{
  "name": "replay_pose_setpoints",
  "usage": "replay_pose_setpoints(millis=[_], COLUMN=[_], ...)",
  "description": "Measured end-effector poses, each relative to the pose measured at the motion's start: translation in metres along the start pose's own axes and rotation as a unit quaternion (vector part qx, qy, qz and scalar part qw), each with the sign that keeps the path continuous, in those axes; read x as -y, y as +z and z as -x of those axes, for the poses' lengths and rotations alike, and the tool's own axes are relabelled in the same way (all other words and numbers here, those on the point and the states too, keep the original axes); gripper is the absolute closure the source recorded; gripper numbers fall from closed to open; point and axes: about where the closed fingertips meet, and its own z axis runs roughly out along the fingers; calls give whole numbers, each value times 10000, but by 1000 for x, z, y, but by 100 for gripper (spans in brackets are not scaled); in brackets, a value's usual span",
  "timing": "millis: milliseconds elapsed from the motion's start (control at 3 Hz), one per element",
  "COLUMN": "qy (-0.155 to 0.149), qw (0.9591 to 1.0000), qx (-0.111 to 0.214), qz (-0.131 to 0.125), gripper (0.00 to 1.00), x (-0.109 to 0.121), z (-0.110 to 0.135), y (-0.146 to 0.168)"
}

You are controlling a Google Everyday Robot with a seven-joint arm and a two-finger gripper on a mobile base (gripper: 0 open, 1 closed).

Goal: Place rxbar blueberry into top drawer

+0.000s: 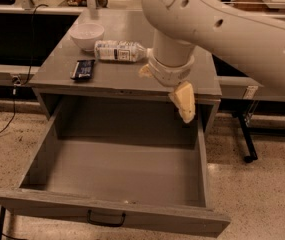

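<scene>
Gripper (181, 100) is hanging at the tabletop's (117, 78) front edge, over the open drawer's (107, 213) back right; it is open. Bar (83, 69) is lying on the tabletop's left, well apart, near bottle (118, 50) and bowl (87, 34).

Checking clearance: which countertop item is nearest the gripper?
The sideways clear bottle; bowl and rxbar sit farther from the gripper, over the top drawer, right rear.

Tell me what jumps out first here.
The big white arm fills the upper right, its gripper hanging over the back right of the wide-open, empty top drawer. The rxbar blueberry lies on the tabletop's left, near a toppled bottle and a white bowl.
</scene>
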Motion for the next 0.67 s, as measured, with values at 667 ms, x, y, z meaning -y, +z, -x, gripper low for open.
replay_pose_setpoints(millis=[667], qy=[-2732], qw=[9572], qx=[-689], qz=[-665], gripper=[0], x=[108], z=[34], y=[-42])
